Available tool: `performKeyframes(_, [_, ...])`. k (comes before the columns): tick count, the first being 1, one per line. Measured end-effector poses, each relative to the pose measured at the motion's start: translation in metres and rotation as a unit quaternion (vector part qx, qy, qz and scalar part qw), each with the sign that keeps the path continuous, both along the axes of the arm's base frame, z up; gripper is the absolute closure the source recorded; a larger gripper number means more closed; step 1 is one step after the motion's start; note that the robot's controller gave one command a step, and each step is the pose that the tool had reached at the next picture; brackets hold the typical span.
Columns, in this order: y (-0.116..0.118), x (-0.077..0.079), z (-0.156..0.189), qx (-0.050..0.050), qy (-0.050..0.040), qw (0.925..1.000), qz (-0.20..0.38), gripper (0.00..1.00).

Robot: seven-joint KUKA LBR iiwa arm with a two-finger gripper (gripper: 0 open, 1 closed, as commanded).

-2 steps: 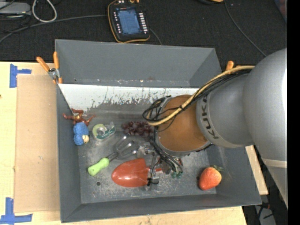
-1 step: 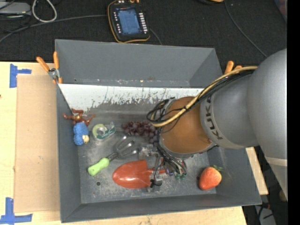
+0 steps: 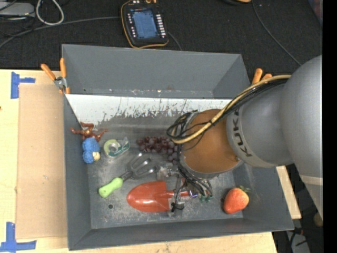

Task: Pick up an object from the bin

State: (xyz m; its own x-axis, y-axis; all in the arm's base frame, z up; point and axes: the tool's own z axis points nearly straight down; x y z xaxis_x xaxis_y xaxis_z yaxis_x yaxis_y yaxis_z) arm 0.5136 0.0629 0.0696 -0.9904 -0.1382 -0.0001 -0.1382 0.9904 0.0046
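A blue toy figure [image 3: 90, 151] lies at the left of the bin [image 3: 158, 83]. Next come a green-handled garden fork and a red oval scoop [image 3: 147, 196] by the near wall. The end effector [image 3: 176, 198] sits at the scoop's right end, perhaps touching it; I cannot tell whether it is open or closed. A strawberry [image 3: 235, 200] lies farther right.

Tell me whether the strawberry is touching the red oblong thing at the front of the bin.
Apart. The camera view shows the strawberry right of the red oblong thing, with bare bin floor between them.
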Motion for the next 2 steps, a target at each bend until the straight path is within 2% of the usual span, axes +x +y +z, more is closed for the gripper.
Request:
performKeyframes(1, [-0.005, -0.016, 0.0, 0.001, 0.0011, 0.9997, 0.026, 0.0])
performKeyframes(2, [0.014, 0.003, 0.002, 0.001, -0.0012, 0.9991, 0.042, 0.0])
